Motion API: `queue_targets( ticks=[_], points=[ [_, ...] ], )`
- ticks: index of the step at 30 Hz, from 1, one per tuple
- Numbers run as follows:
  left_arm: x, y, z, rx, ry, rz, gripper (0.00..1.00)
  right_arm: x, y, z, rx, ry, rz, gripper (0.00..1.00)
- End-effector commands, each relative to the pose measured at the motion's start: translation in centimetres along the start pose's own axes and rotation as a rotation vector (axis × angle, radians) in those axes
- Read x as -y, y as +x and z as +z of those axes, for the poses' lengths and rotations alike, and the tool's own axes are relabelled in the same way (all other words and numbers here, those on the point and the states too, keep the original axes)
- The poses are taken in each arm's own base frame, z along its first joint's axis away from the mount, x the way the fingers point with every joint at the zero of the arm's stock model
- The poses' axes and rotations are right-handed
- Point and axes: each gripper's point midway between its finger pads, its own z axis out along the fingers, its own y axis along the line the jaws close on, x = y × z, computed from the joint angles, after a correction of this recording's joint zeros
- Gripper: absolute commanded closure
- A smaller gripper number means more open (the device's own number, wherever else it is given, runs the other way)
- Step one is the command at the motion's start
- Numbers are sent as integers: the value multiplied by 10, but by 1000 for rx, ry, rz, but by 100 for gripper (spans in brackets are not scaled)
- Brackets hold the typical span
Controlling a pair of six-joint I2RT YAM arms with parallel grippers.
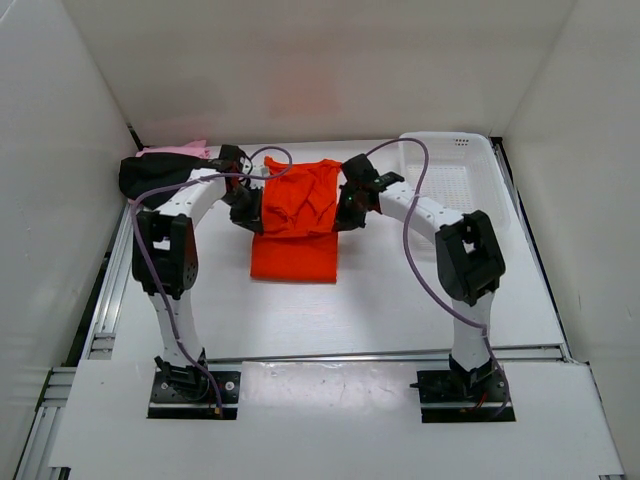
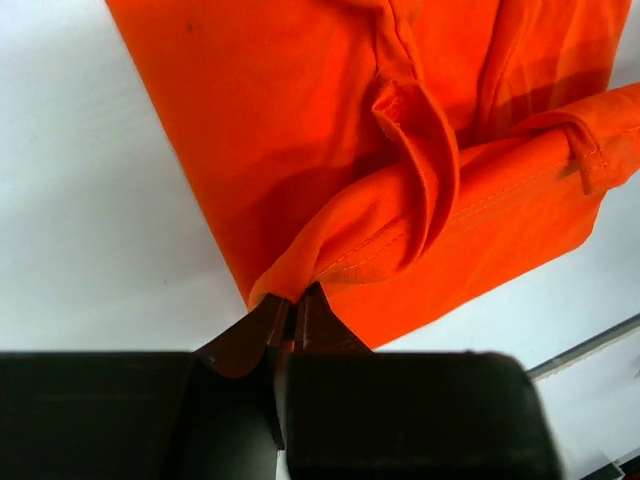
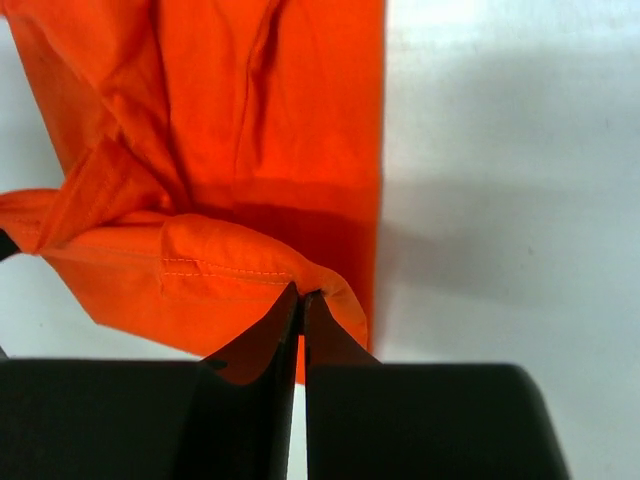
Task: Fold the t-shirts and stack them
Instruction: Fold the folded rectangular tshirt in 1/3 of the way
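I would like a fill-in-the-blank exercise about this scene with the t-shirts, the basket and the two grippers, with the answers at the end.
1. The middle t-shirt, pinched by the left gripper and the right gripper, is ____ in colour.
2. The white mesh basket stands at the far ____ corner of the table.
3. The pale t-shirt beside the black t-shirt is ____.
Missing words: orange, right, pink.
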Motion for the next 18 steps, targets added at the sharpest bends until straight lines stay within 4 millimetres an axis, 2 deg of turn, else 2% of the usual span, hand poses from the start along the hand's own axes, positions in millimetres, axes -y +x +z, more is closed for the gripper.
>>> queue_targets(
  ticks=[1, 2, 3, 5, 7, 8, 10, 11, 12, 14, 16, 17, 18],
  points=[
    [-5, -24, -3, 65, 1, 14, 85, -1, -12, 6, -26, -27, -13, 89],
    [-8, -23, 5, 46, 1, 7, 79, 7, -16, 9, -27, -15, 3, 87],
    [-9, -28, 6, 53, 1, 10, 66, 11, -23, 10, -19, -13, 14, 85],
    [-10, -35, 9, 59, 1, 12, 51, 10, -35, 10, 20, -22, 7, 72],
    [-13, -48, 3, 93, -2, 13, 36, 1, -51, -6, 90, -47, -36, 59],
    [-10, -53, 0, 107, 6, 19, 35, -5, -59, -19, 132, -61, -52, 57],
    [-16, -69, -17, 163, -2, 16, 32, -14, -61, -29, 179, -65, -108, 51],
    [-17, -72, -19, 172, -11, 19, 31, -29, -56, -40, 205, -76, -152, 51],
    [-27, -74, -28, 192, -31, 3, 29, -29, -46, -39, 205, -55, -182, 51],
    [-33, -82, -44, 233, -53, -2, 29, -46, -28, -41, 221, -42, -275, 52],
    [-45, -86, -63, 275, -78, -22, 29, -56, -6, -33, 186, -48, -321, 61],
    [-50, -82, -67, 277, -83, -35, 29, -64, 12, -23, 153, -51, -352, 71],
    [-55, -80, -71, 282, -88, -46, 29, -66, 21, -16, 135, -49, -366, 77]
  ],
)
